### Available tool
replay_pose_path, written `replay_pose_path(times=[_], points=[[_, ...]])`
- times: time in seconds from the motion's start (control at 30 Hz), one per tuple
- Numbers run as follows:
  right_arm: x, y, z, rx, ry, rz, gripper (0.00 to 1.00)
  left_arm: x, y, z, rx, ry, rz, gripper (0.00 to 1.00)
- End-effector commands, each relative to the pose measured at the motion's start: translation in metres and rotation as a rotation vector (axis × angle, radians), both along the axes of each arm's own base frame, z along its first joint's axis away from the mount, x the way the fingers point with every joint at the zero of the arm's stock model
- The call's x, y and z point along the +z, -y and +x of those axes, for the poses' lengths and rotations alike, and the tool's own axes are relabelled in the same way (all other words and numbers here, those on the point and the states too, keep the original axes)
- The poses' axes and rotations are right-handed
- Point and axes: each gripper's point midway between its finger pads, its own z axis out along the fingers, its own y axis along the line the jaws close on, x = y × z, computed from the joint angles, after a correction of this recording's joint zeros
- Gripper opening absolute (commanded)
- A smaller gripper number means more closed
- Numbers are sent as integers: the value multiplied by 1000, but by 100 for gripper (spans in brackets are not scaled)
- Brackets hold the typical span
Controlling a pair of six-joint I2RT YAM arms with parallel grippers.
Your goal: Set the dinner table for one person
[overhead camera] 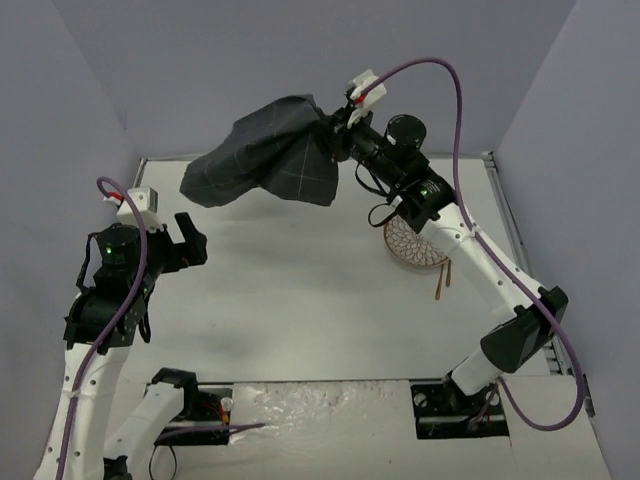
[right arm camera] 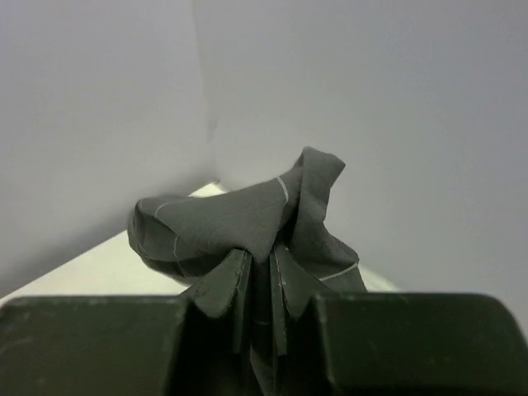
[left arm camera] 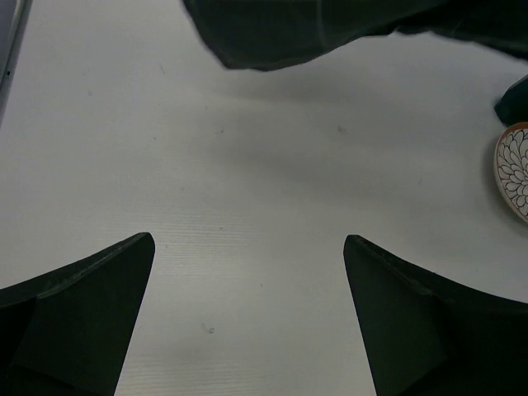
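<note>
**Top external: limp checked cloth held up over a rigid worktop**

Top external shows the large flat white rectangular worktop with a thin metal rim point(overhead camera: 300, 300) filling the floor of the walled cell. It looks stiff, fixed and smooth. It is a surface to lay things on rather than to grip, and light items may slide on it. The right end effector point(overhead camera: 335, 137) is clamped on a bunched edge of the dark grey checked cloth mat point(overhead camera: 268, 152). The mat hangs limp above the far side and appears clear of the surface. A round patterned plate point(overhead camera: 410, 248) and thin brown sticks point(overhead camera: 442, 282) lie beneath the right arm. The left end effector point(overhead camera: 190, 240) hovers at the left, empty.

Left wrist shows its fingers point(left arm camera: 91, 318) spread wide with nothing between them and bare worktop point(left arm camera: 247, 165) below. The low corner of the cloth mat point(left arm camera: 313, 33) is ahead, and the plate point(left arm camera: 516, 169) sits at the right edge.

Right wrist shows the jaws nearly together, pinching a crumpled fold of the cloth mat point(right arm camera: 239, 219). The mat is light and floppy, so it probably needs a second hold at its free hanging corner to spread flat.
</note>
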Motion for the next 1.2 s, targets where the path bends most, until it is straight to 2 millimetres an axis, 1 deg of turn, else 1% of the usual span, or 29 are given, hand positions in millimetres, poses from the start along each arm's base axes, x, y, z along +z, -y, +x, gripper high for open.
replay_pose_path(times=[0.0, 0.03, 0.07, 0.1, 0.17, 0.23, 0.3, 0.37, 0.4, 0.47, 0.6, 0.67, 0.7, 0.83, 0.9, 0.97, 1.07, 1.13, 1.17], points=[[-112, 0, -31, 20, -257, 31, 9, -8, -7, -15, 35, -34, -6, 97], [-167, 5, -37, -2, -361, -19, 9, -10, -6, -18, 29, -38, -10, 97], [-210, 11, -47, -30, -461, -54, 12, -15, -5, -19, 25, -52, -13, 97], [-247, 17, -57, -54, -548, -88, 19, -22, -4, -20, 23, -69, -18, 97], [-304, 27, -78, -87, -684, -163, 45, -38, -1, -20, 25, -108, -35, 97], [-346, 42, -98, -126, -796, -222, 65, -49, 3, -15, 21, -130, -55, 97], [-357, 50, -108, -136, -831, -248, 75, -59, 6, -11, 24, -151, -76, 97], [-359, 58, -110, -166, -835, -259, 84, -76, 8, -2, 37, -191, -90, 97], [-357, 62, -110, -180, -831, -260, 85, -80, 8, 2, 42, -198, -92, 97], [-344, 68, -104, -205, -795, -261, 89, -86, 10, 12, 47, -214, -97, 97], [-318, 77, -90, -218, -742, -234, 92, -106, 15, 49, 47, -266, -87, 97], [-310, 80, -86, -203, -733, -216, 93, -117, 16, 66, 47, -302, -78, 97], [-308, 79, -88, -192, -731, -213, 93, -119, 17, 73, 43, -312, -76, 97], [-303, 88, -90, -183, -717, -199, 93, -141, 4, 115, 71, -372, -71, 97], [-303, 92, -92, -185, -702, -208, 94, -157, -1, 135, 54, -399, -56, 95], [-302, 97, -92, -193, -689, -214, 94, -171, -5, 150, 9, -430, -41, 94], [-304, 104, -94, -193, -683, -218, 94, -184, -4, 166, -69, -462, -13, 93], [-304, 106, -98, -186, -681, -217, 95, -192, 1, 171, -118, -469, -7, 92], [-304, 107, -99, -184, -681, -215, 95, -198, -3, 173, -125, -478, -11, 91]])
